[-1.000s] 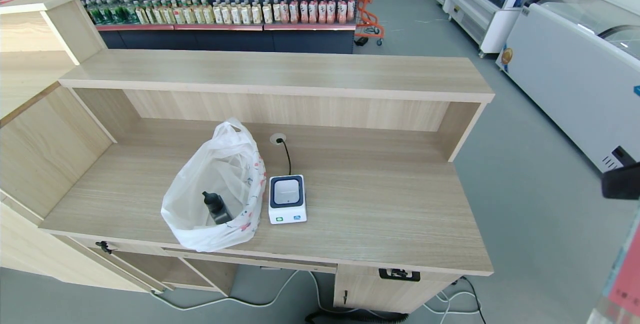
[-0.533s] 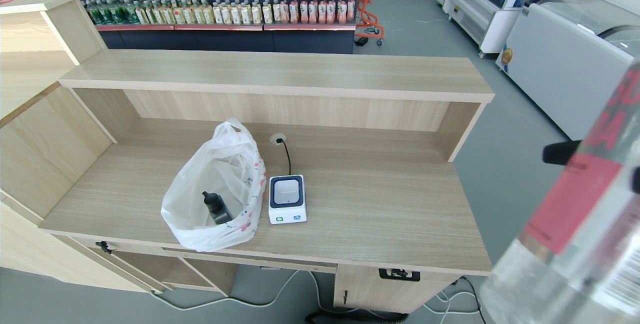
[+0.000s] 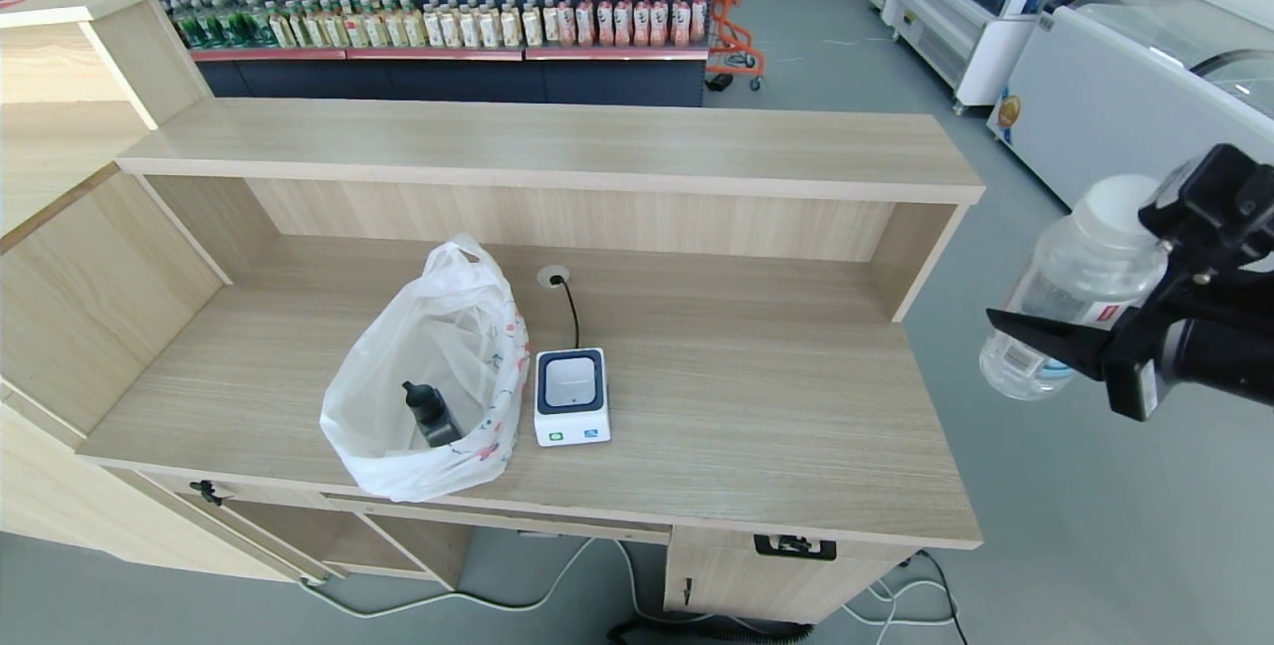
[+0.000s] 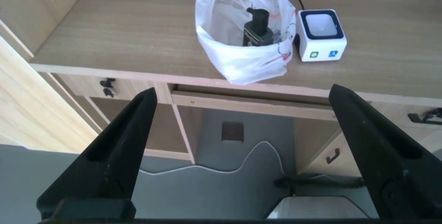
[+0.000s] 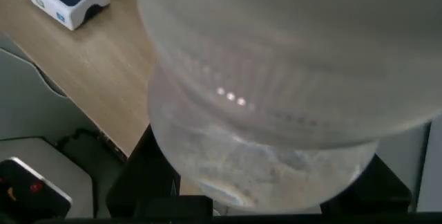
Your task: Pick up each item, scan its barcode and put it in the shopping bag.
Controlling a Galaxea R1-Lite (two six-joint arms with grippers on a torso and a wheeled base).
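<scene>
A clear water bottle [image 3: 1070, 292] with a white cap hangs tilted in the air past the counter's right end, with my right gripper [image 3: 1085, 272] shut on it. The same bottle [image 5: 276, 79] looms large in the right wrist view, with black fingers [image 5: 148, 175] at its sides. A white plastic shopping bag [image 3: 428, 376] stands open on the counter [image 3: 756, 426], with a dark bottle [image 3: 430, 413] inside. The white scanner [image 3: 571, 394] sits right beside the bag. My left gripper [image 4: 235, 182] is open and empty, raised in front of the counter's front edge, facing the bag [image 4: 242, 44] and scanner [image 4: 321, 34].
A raised ledge [image 3: 557, 142] and back wall close the counter's far side. A black cable [image 3: 572, 312] runs from the scanner to a hole. Bare counter lies right of the scanner. Shelves of drinks [image 3: 448, 23] stand behind, chest freezers [image 3: 1135, 117] at the right.
The bottle swung in from the right, passed very close to the head camera, and now sits farther off at the right, held in my right gripper. Bag and scanner stayed put.
</scene>
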